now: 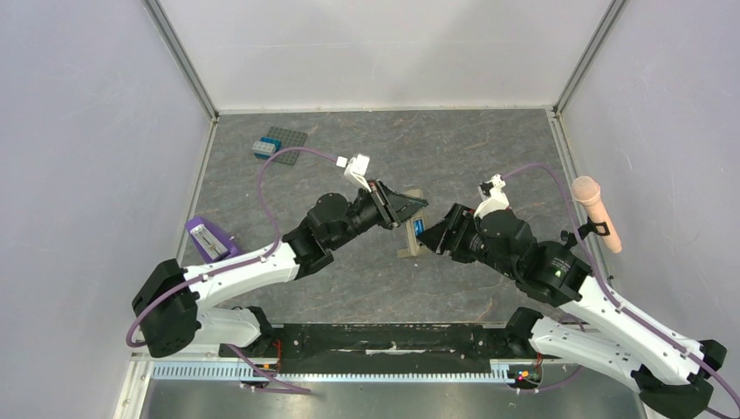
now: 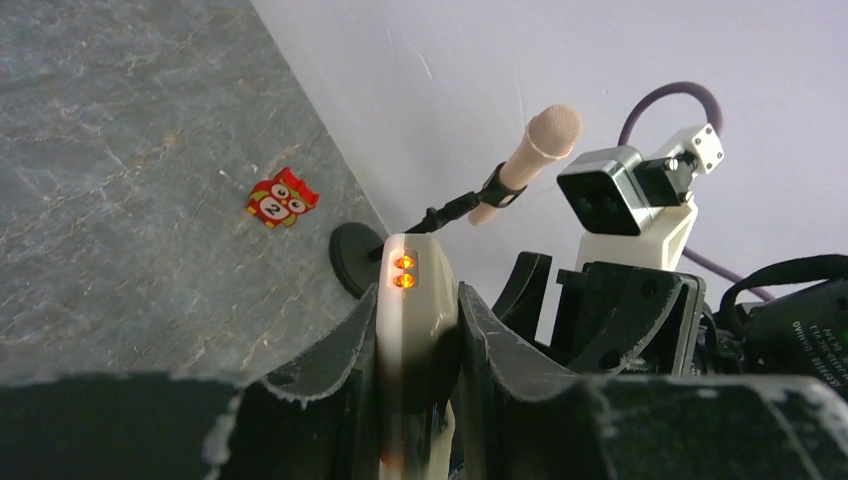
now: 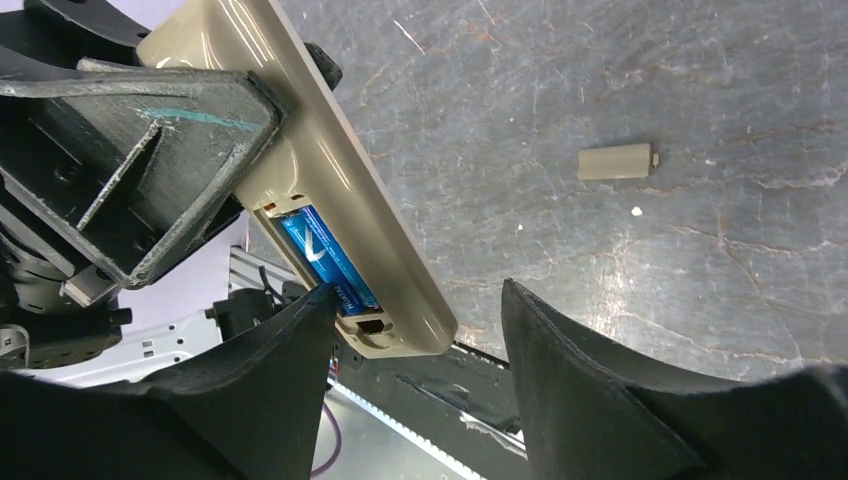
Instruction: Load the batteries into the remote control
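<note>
My left gripper (image 1: 408, 209) is shut on the slim cream remote control (image 1: 410, 234) and holds it above the table on edge; the handset's end with two orange lights (image 2: 405, 270) sticks up between the fingers (image 2: 330, 350). Blue batteries (image 3: 325, 255) lie in the open recess on the remote's back (image 3: 330, 160). Around the remote's lower end my right gripper (image 3: 418, 300) stands open. Its left fingertip (image 3: 315, 305) is at the batteries' end, and its right fingertip (image 3: 520, 310) is apart from the remote.
A small tan battery cover (image 3: 615, 162) lies on the grey table. A microphone on a black stand (image 1: 598, 214) rises at the right wall. A grey studded plate with a blue brick (image 1: 279, 141) sits far left, a purple item (image 1: 209, 237) near left, and an owl sticker (image 2: 281, 197) beside the stand.
</note>
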